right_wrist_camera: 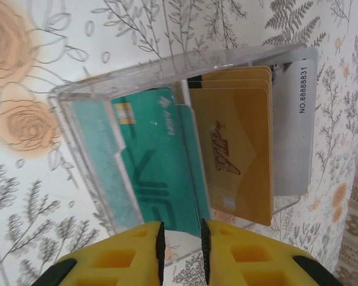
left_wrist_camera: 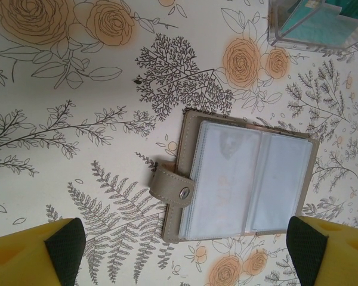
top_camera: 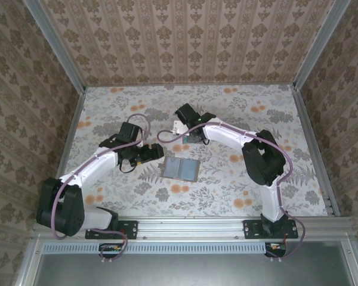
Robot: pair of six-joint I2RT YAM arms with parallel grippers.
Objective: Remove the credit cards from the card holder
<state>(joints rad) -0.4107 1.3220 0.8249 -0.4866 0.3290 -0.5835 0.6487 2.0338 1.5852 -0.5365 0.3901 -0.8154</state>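
Spreading beneath everything, a floral-printed surface (top_camera: 238,179) is being enclosed by wallpapered walls (top_camera: 185,42). Two arms are being reached over it from the near edge. The left arm (top_camera: 92,167) is being bent toward the middle, and the right arm (top_camera: 238,137) is being stretched leftward and away from the bases.

The left tool (left_wrist_camera: 185,244) is being held above the surface, just left of the holder (left_wrist_camera: 250,179). Its yellow fingers (left_wrist_camera: 42,250) are being spread wide apart, with nothing gripped between them.

The right tool (right_wrist_camera: 182,238) is being held at the right side of a clear box (right_wrist_camera: 167,65). Its pads (right_wrist_camera: 160,241) are being parted by a narrow gap in which teal is being shown. Whether anything is being touched there cannot be told.

The holder is being left open and flat at mid-surface between the arms, with its pale blue-grey pockets turned upward. Its olive strap (left_wrist_camera: 174,186) is being folded over the left edge, snap showing.

The box is being stood near the holder on the far side, apart from it.

Inside the box, teal cards (right_wrist_camera: 149,161) are being leaned on the near side and orange cards (right_wrist_camera: 235,155) stacked farther back. A white numbered card (right_wrist_camera: 295,131) is being shown behind them.
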